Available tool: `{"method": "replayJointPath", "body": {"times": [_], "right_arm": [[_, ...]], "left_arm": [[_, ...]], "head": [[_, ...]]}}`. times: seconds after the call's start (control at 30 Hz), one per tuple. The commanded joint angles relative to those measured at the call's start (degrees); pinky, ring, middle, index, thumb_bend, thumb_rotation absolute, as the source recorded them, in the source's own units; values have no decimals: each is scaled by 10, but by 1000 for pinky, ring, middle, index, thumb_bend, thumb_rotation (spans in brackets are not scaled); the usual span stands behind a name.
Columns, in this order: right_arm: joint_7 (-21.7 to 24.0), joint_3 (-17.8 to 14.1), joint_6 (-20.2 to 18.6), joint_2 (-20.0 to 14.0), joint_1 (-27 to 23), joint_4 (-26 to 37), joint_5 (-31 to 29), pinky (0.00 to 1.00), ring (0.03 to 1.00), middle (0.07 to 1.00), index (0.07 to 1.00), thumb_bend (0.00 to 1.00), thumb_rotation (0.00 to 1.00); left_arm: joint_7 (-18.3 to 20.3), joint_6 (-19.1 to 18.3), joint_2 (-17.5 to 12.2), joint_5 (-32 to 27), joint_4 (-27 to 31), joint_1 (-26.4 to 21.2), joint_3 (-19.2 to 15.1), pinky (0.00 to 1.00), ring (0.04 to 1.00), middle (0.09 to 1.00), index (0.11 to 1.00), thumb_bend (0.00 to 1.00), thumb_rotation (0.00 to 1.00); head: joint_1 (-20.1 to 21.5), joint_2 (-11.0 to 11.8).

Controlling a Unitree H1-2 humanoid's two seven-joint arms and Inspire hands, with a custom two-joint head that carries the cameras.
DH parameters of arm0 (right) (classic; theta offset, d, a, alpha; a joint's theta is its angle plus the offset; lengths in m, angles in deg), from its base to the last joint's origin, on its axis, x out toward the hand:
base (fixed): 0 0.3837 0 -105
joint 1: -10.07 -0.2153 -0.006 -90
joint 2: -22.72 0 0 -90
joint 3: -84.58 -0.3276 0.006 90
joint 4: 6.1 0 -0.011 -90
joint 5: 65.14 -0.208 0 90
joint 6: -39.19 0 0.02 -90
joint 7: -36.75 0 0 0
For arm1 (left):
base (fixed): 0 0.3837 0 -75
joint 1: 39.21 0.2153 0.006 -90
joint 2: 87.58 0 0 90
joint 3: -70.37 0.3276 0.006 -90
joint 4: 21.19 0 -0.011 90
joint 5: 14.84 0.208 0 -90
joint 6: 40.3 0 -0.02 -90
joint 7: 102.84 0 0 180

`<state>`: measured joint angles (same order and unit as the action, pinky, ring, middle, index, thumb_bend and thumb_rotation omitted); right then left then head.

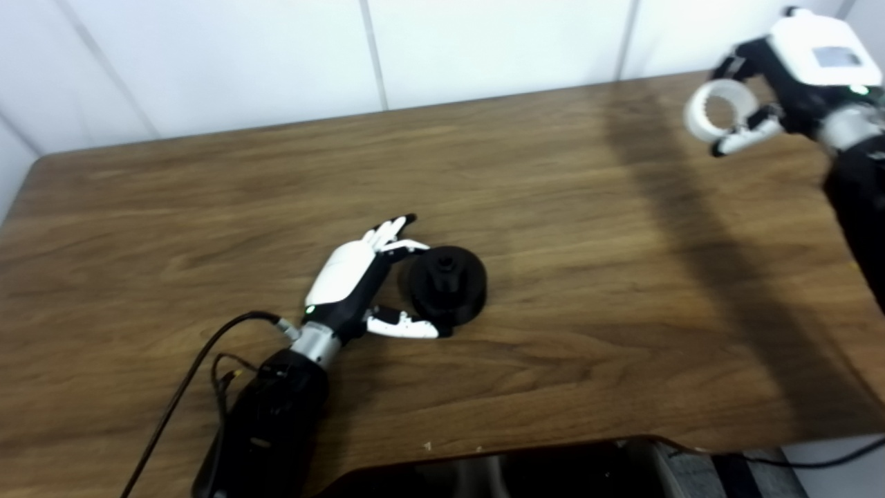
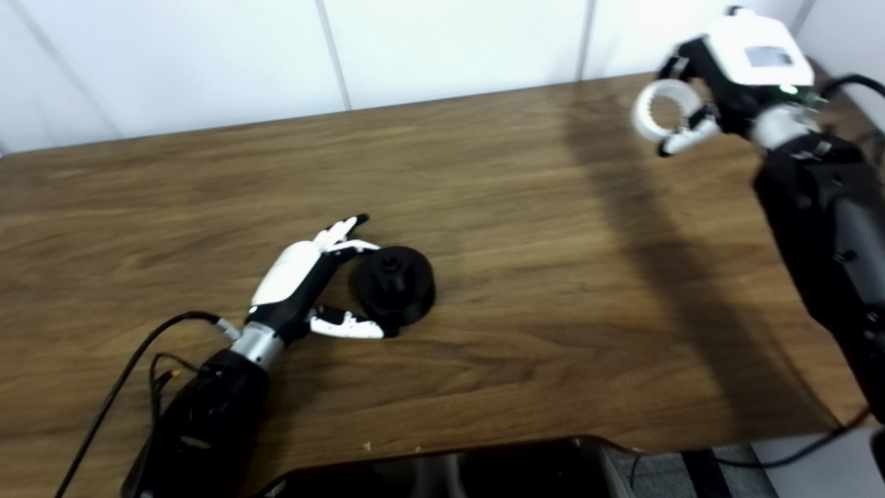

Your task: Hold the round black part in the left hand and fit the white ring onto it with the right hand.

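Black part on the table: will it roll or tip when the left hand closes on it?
Black part looks like a squat disc lying flat with a hub up, so tipping or rolling seems unlikely. It may skid on the smooth table, though the left hand brackets it with fingers above and thumb below. Probably rigid plastic, lightish.

Bare table (image 1: 588, 277) between black part (image 1: 446, 283) and raised right robot hand (image 1: 774, 90); path unobstructed.

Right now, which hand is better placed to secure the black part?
Left. The left hand lies on the table with fingers and thumb spread around the round black part. The right hand is far off, already holding the white ring.
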<state>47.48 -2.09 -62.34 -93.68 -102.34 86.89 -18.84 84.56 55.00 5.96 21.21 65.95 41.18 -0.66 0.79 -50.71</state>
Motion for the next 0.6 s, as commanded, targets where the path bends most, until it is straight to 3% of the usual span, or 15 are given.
{"method": "replayJointPath", "body": {"times": [0.0,0.13,0.57], "right_arm": [[-24,-19,23,-23,-18,5,-7,1000,663,487,492,527,9],[-32,-24,37,-24,-17,0,-15,1000,656,486,492,528,8],[-10,-19,22,-18,-19,20,-16,1000,656,482,500,527,8]], "left_arm": [[10,-12,4,6,9,-10,9,998,1000,1000,692,1000,400],[8,-12,6,6,9,-10,11,1000,1000,1000,690,1000,394],[5,-16,5,9,12,-12,13,974,1000,1000,687,1000,397]], "head": [[-1,-1],[-5,-1],[-2,-1]]}}
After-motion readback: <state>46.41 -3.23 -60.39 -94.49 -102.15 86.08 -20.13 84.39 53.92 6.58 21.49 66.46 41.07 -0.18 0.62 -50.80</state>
